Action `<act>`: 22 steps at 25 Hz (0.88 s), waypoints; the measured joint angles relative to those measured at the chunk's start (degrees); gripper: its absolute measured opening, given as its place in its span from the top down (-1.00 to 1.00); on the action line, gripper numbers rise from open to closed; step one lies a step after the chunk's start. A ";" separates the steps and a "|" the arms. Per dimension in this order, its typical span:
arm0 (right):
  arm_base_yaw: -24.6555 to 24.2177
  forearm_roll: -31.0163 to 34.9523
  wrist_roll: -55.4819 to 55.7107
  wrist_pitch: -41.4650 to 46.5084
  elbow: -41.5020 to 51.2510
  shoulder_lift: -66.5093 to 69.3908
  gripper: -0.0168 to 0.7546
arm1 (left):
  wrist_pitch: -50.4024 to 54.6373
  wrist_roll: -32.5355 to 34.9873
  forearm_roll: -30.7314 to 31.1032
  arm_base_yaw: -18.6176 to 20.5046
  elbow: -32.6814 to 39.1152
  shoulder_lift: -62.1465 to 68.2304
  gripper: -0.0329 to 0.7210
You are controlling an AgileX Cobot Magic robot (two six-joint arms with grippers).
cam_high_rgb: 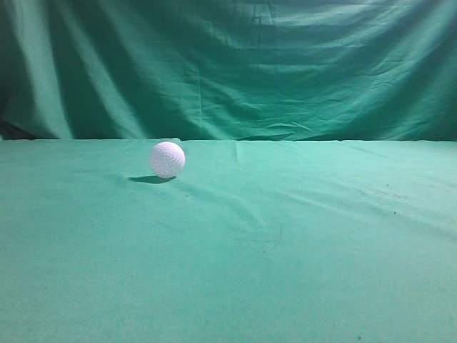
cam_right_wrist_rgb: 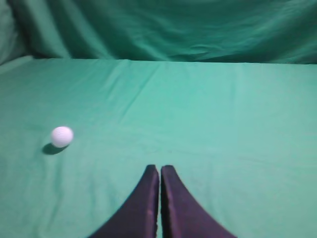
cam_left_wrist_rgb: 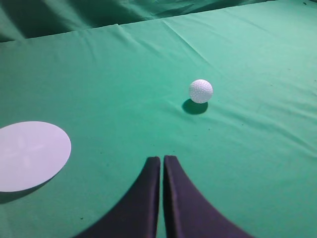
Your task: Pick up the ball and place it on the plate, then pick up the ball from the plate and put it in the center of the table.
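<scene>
The white dimpled ball point(cam_high_rgb: 167, 159) rests on the green table point(cam_high_rgb: 285, 250), left of the middle in the exterior view. It also shows in the left wrist view point(cam_left_wrist_rgb: 200, 91) and the right wrist view point(cam_right_wrist_rgb: 62, 136). A flat white plate point(cam_left_wrist_rgb: 27, 154) lies at the left edge of the left wrist view, apart from the ball. My left gripper point(cam_left_wrist_rgb: 162, 159) is shut and empty, short of the ball and to its left. My right gripper point(cam_right_wrist_rgb: 160, 168) is shut and empty, well to the right of the ball. Neither gripper shows in the exterior view.
A draped green cloth backdrop point(cam_high_rgb: 228, 64) hangs behind the table's far edge. The table cloth has slight wrinkles point(cam_high_rgb: 264, 229) near the middle.
</scene>
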 joint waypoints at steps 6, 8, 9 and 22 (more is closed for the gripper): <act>-10.82 -0.14 -1.75 0.12 6.25 -9.14 0.96 | 0.00 0.00 0.00 0.00 0.00 0.00 0.91; -12.85 -0.14 -1.75 -1.12 9.52 -10.80 0.96 | 0.00 0.00 0.00 0.00 0.00 0.00 0.91; -13.62 -0.14 -1.75 -1.54 10.84 -11.70 0.96 | 0.00 0.00 0.00 0.00 0.00 0.00 0.91; -14.81 -0.73 -1.11 -3.38 16.24 -13.84 0.96 | 0.00 0.00 -0.02 0.00 0.03 0.00 0.91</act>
